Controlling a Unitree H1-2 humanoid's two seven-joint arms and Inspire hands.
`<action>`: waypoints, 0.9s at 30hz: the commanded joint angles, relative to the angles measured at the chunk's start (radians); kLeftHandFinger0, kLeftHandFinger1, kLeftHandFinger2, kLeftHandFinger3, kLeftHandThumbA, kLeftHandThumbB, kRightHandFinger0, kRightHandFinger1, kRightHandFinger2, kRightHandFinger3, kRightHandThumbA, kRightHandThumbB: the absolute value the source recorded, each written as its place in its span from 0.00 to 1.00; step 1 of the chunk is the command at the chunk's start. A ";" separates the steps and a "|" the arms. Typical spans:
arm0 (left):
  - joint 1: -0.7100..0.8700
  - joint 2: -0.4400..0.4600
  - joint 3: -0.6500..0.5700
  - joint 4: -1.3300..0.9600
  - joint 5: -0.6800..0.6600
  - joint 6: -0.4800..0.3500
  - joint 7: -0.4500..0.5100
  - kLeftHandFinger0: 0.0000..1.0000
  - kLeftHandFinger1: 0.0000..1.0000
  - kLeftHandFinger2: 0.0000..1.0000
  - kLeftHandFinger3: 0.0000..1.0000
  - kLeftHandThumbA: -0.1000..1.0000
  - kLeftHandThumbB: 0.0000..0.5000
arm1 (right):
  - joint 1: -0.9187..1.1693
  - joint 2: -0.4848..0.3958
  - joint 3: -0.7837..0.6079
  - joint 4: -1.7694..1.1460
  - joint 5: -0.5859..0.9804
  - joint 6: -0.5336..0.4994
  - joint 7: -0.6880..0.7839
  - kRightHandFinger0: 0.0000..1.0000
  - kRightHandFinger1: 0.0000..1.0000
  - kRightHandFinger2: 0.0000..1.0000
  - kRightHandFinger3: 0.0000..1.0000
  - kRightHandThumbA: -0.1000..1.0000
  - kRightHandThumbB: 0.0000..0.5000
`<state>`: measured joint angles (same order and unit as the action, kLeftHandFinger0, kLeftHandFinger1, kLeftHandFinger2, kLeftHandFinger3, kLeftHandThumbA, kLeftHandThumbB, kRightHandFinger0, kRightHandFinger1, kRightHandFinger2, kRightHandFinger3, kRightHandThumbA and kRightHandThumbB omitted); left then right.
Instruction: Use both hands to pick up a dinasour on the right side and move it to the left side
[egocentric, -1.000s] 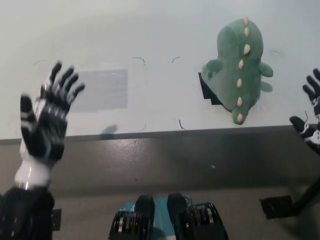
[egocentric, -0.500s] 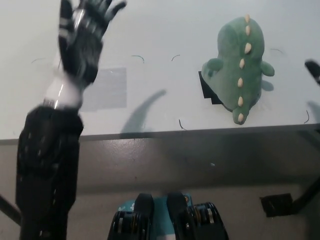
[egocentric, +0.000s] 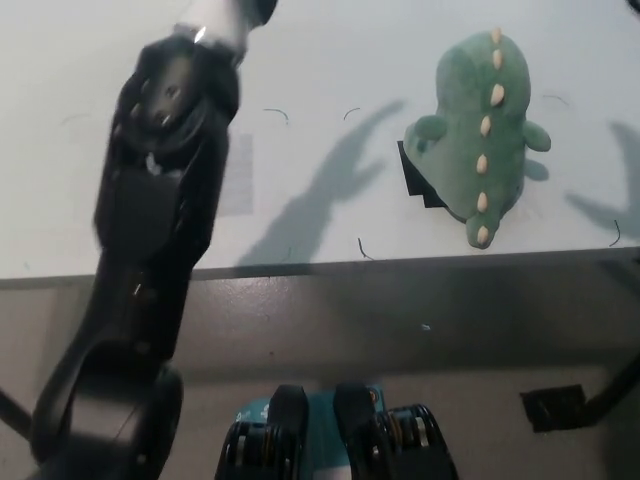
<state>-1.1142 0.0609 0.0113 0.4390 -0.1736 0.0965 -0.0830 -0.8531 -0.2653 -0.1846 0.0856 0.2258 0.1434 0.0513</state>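
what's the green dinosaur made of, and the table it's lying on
The dinosaur looks like a soft plush toy: matte, fuzzy green fabric with a row of cream stuffed spikes along its back. The table seems a hard, smooth white surface, faintly glossy, probably laminate, with a dark front edge.

White table (egocentric: 320, 60) fills the upper view. Near its front edge, a grey rectangular patch (egocentric: 238, 175) lies on its left part, a black flat piece (egocentric: 412, 180) on its right. Below the table edge, grey floor (egocentric: 400, 330).

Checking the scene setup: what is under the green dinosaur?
A black flat piece sticks out from under the dinosaur at its left edge, on the white table. The rest is covered.
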 joint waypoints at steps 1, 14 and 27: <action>-0.141 -0.026 0.010 0.126 0.002 -0.094 -0.009 1.00 1.00 1.00 1.00 1.00 0.96 | -0.109 -0.026 0.008 0.084 -0.042 -0.005 -0.022 1.00 1.00 1.00 1.00 1.00 0.42; -0.318 -0.047 -0.002 0.569 0.044 -0.183 0.010 1.00 1.00 1.00 1.00 1.00 0.96 | -0.188 -0.032 0.032 0.328 -0.077 -0.064 -0.006 1.00 1.00 1.00 1.00 1.00 0.29; -0.302 -0.081 -0.013 0.805 0.077 -0.240 0.017 1.00 1.00 1.00 1.00 1.00 0.88 | -0.225 -0.030 0.050 0.604 -0.111 -0.193 -0.003 1.00 1.00 1.00 1.00 1.00 0.43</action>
<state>-1.3688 -0.0189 0.0060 1.2277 -0.1231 -0.0766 -0.0716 -1.0036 -0.2702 -0.1407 0.6649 0.1417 0.0440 0.0582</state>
